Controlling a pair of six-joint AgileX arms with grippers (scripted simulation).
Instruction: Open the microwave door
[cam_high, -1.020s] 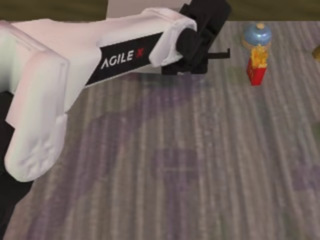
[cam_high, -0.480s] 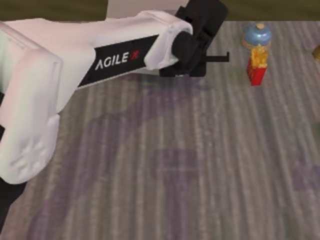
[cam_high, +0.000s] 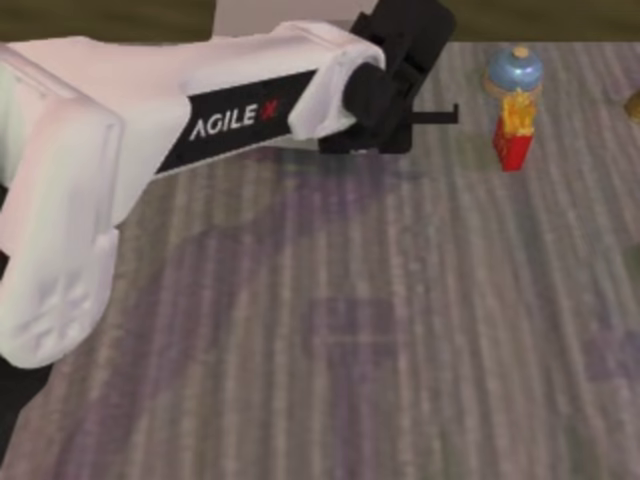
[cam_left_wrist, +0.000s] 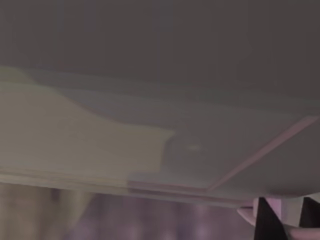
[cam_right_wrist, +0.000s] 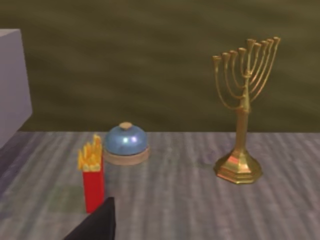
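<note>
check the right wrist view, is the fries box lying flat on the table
No, the red fries box stands upright on the table, in front of the blue bell, with the brass candelabrum off to one side.

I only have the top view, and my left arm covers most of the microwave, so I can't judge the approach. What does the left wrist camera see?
Observer: The microwave fills it. A flat grey panel with a thin raised line sits very close to the left gripper. I can't tell whether the handle is held.
Operator: What's the gold thing at my right edge?
Observer: A brass branched candlestick, upright, standing apart from the bell and the fries box.
Operator: And the right arm?
Observer: It is out of your frame. Its wrist camera faces those three things, with a grey side of the microwave also in sight.
</note>
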